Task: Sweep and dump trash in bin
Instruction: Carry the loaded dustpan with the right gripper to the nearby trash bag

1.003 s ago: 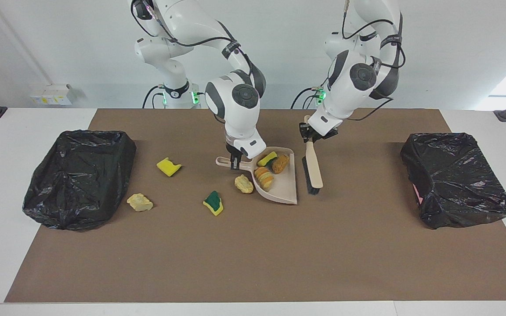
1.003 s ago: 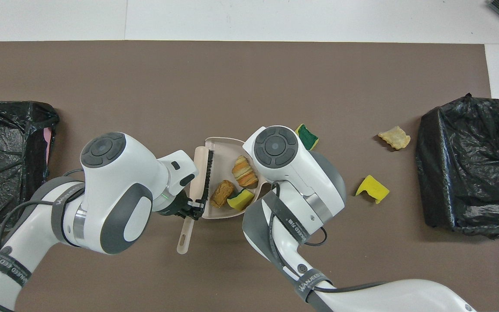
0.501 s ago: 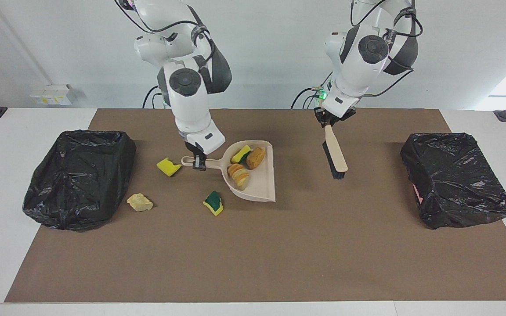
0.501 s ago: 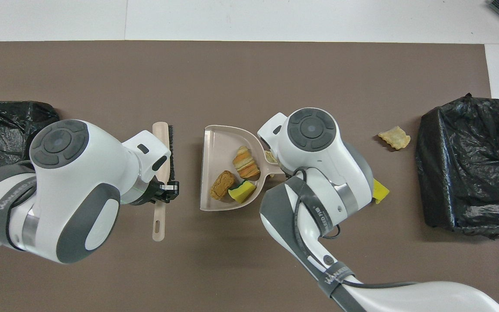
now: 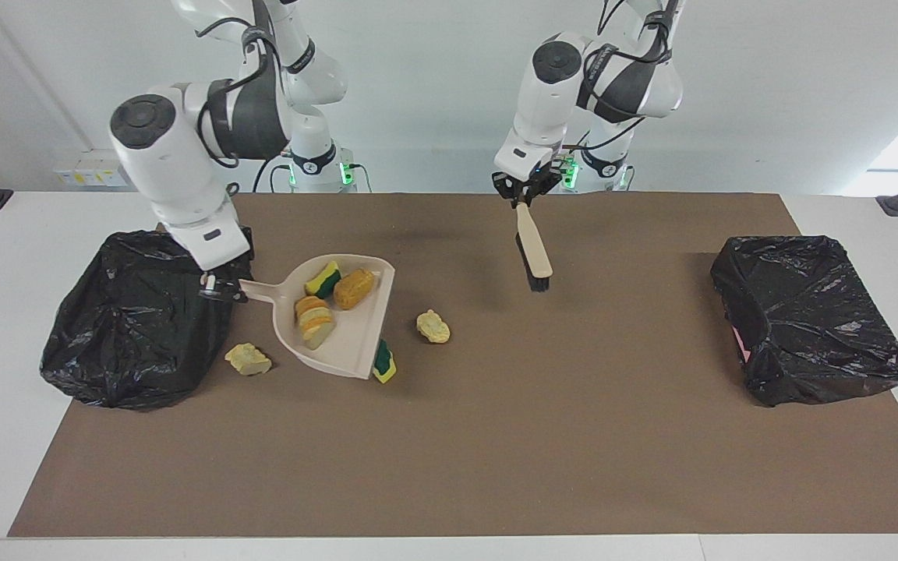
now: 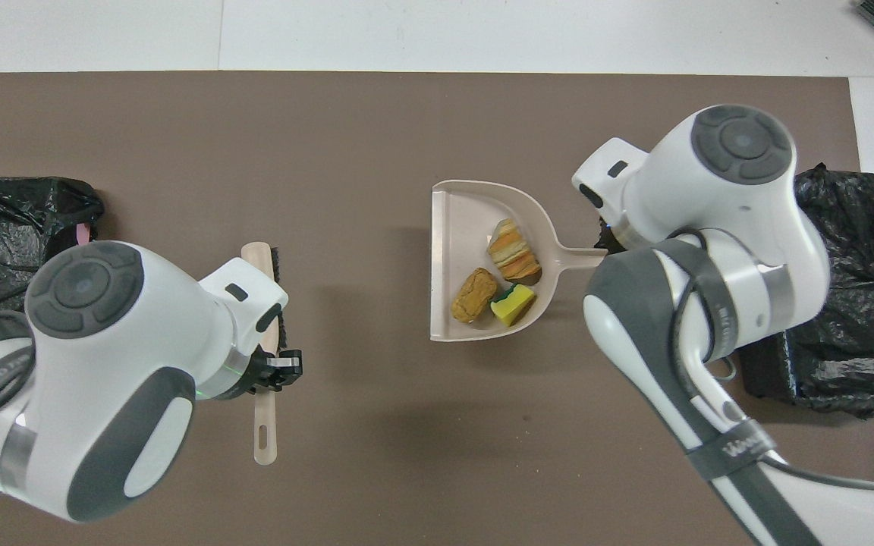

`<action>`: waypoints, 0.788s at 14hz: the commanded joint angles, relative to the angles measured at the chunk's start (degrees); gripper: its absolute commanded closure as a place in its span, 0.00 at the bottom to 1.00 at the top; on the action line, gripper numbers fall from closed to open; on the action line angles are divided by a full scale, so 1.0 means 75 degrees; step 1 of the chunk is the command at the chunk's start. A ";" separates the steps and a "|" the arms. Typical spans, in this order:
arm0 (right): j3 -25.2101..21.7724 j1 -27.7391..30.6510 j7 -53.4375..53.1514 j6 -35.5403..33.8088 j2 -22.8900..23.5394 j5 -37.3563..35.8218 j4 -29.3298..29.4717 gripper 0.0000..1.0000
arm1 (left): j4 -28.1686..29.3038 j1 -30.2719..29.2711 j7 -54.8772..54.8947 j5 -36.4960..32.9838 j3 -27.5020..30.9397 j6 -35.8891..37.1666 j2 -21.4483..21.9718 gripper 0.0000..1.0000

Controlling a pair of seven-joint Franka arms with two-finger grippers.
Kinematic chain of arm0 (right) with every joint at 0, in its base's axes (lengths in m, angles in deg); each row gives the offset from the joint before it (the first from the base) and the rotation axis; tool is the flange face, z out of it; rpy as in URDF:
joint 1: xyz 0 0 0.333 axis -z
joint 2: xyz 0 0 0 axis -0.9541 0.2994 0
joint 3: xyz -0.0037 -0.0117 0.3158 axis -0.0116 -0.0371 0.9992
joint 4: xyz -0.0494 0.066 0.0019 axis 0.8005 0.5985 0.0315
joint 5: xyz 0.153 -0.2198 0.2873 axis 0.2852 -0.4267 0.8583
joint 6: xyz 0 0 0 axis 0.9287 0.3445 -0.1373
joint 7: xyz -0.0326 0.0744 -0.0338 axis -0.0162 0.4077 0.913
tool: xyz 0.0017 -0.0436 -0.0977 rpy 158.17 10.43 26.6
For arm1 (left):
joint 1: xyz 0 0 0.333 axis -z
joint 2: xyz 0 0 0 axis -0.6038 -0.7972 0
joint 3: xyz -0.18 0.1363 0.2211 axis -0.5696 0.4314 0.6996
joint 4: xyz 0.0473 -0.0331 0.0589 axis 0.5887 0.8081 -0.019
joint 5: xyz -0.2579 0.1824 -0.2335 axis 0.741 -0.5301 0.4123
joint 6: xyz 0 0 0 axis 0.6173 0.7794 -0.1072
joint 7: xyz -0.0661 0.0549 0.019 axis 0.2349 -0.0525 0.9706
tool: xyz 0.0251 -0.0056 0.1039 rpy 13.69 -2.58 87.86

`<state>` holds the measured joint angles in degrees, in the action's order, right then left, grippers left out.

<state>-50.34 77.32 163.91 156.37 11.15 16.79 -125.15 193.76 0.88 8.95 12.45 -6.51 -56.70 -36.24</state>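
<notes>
Plastic dustpan [image 5: 340,335] carried toward crinkled bin [image 5: 137,319].

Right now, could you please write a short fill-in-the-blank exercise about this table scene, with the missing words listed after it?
1. The right gripper holds the beige plastic dustpan by its ____.
2. The dustpan carries ____ items.
3. The left gripper holds the beige-handled brush with its black bristles pointing ____.
4. The raised dustpan is beside the black-lined bin at the ____ arm's end of the table.

Missing words: handle; three; down; right
</notes>
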 commanded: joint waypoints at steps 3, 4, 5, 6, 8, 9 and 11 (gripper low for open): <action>0.0021 0.1462 0.1301 -0.0208 -0.0310 -0.0482 0.0000 1.00 | 0.0758 0.1233 -0.0636 0.0088 0.0115 -0.1394 -0.0311 1.00; 0.0021 0.1790 0.1465 -0.0184 -0.0334 -0.0682 0.0000 1.00 | 0.0852 0.1386 -0.0671 0.0264 0.0115 -0.1662 -0.0440 1.00; 0.0021 0.2141 0.1687 -0.0115 -0.0346 -0.0835 0.0000 1.00 | 0.0934 0.1550 -0.0868 0.0393 0.0115 -0.2047 -0.0592 1.00; 0.0021 0.2435 0.1910 -0.0079 -0.0369 -0.0929 0.0000 1.00 | 0.0981 0.1633 -0.1044 0.0394 0.0115 -0.2260 -0.0640 1.00; 0.0009 0.2811 0.2099 -0.0090 -0.0451 -0.1477 -0.0012 1.00 | 0.1017 0.1634 -0.0999 0.0406 0.0115 -0.2285 -0.0640 1.00; 0.0021 0.2882 0.2146 -0.0102 -0.0521 -0.2049 -0.0070 1.00 | 0.1028 0.1645 -0.0987 0.0418 0.0103 -0.2285 -0.0652 1.00; 0.0009 0.3175 0.2147 -0.0067 -0.0568 -0.2464 -0.0106 1.00 | 0.1017 0.1808 -0.1057 0.0441 0.0103 -0.2332 -0.0873 1.00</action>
<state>-51.08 99.35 179.13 156.15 8.43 1.32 -124.98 200.33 12.18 1.94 14.85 -6.64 -72.53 -42.21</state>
